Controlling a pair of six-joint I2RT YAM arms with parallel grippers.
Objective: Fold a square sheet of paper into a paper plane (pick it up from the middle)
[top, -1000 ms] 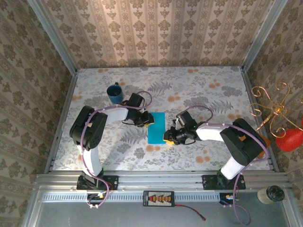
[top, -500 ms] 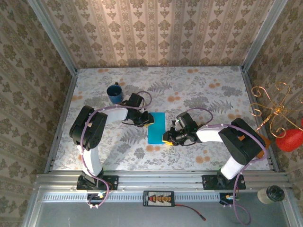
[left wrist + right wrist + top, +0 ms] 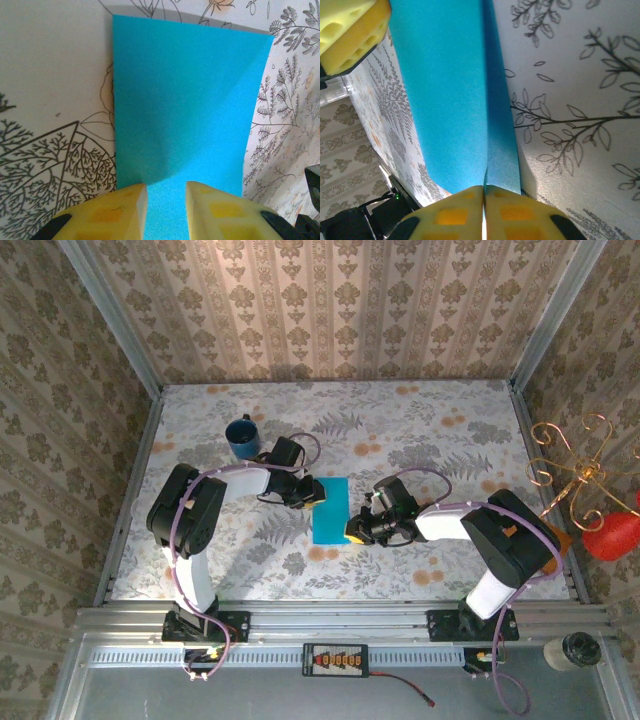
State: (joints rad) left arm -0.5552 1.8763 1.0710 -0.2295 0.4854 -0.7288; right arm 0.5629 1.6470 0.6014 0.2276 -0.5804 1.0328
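Now, w/ right gripper (image 3: 484,194) pinching the paper (image 3: 330,508) & left gripper (image 3: 166,195) barely apart, we fear a tug skews the fold.

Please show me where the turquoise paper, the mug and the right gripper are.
paper (image 3: 331,510): top view, its middle.
mug (image 3: 241,436): top view, its opening.
right gripper (image 3: 484,189): right wrist view, between the fingertips.

No legible text, label, brand, number or sign in any view. Small black box (image 3: 345,661) at 6 o'clock in the top view carries a row of orange marks, too small to read as characters. Square sheet of paper (image 3: 185,115) shows a plain turquoise face with no print on it.
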